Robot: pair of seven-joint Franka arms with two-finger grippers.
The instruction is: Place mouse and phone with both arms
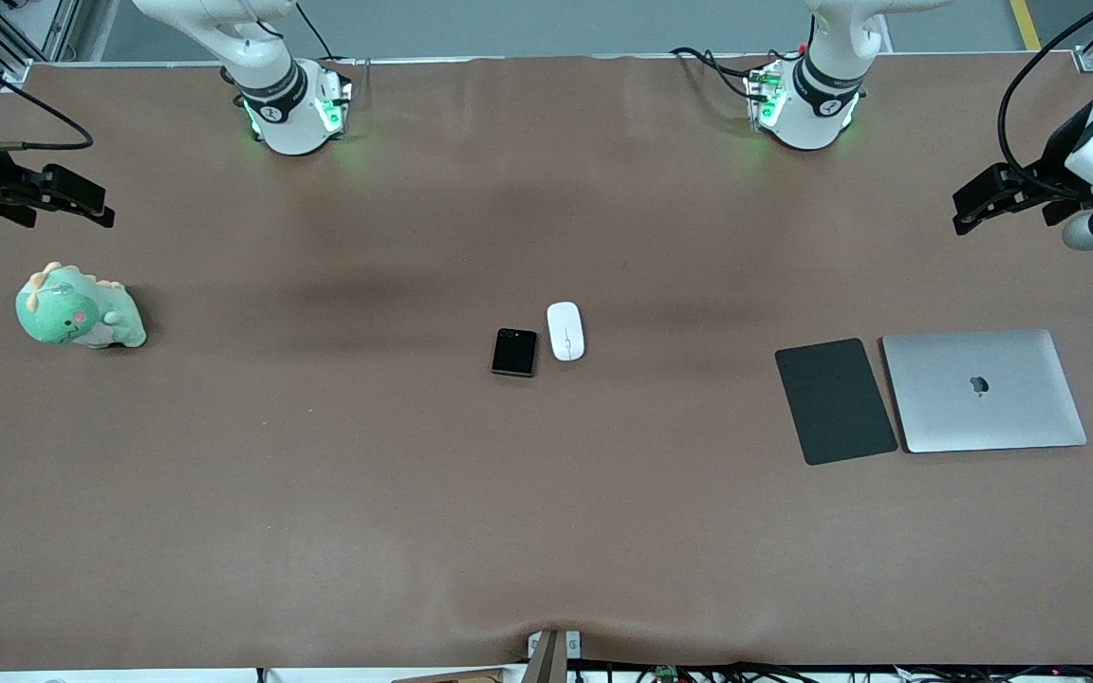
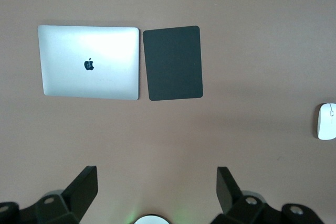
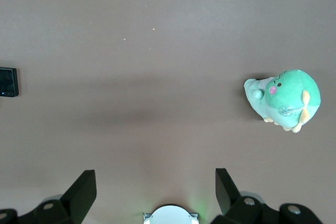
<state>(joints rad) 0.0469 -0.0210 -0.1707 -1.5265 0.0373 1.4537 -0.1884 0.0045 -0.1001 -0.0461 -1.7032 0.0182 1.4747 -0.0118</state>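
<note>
Left pincer [image 1: 969,211] raised, spread, right pincer [image 1: 91,204] likewise, both waiting

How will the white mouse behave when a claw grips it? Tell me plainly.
The mouse looks glossy and domed, so claw fingers would probably slip toward its top unless they close on its long sides. It looks rigid and likely light. Lying flat on the table, it should slide rather than roll if nudged, perhaps into the phone beside it.

Even, soft overhead light covers the brown surface [image 1: 319,493], with broad faint arm shadows across its middle. The silver laptop [image 1: 983,390] shows a mild bright sheen. Green glow spills from the arm bases [image 1: 295,119]. All views are sharp, without noticeable blur.
</note>
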